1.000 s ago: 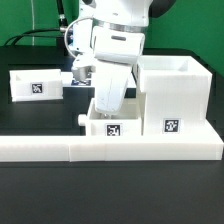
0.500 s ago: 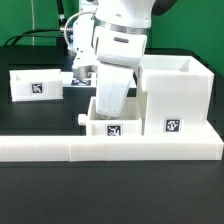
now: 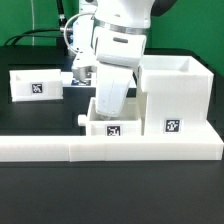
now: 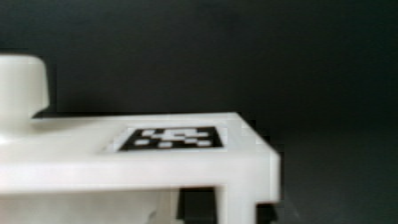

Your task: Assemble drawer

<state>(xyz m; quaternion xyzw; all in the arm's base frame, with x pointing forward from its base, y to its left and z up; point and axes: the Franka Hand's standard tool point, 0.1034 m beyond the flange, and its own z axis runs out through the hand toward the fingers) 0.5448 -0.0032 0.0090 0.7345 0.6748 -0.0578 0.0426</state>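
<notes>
A small white tray [image 3: 112, 127] with a square tag stands against the long low wall, beside the large cube-like housing [image 3: 175, 95] on the exterior view's right. My gripper [image 3: 104, 114] reaches down into this tray. In the wrist view the tray's tagged wall [image 4: 178, 138] and its round knob [image 4: 18, 85] fill only part of the frame. My gripper [image 4: 233, 208] has one dark finger [image 4: 199, 203] on each side of the wall, pressed against it. A second tagged tray [image 3: 35, 86] stands apart at the exterior view's left.
The long low white L-shaped wall [image 3: 60, 148] runs across the front, with the tray and housing right behind it. The table is black. Cables and a green backdrop lie behind the arm.
The arm's wrist has held still over the last second. The tray and housing have not moved.
</notes>
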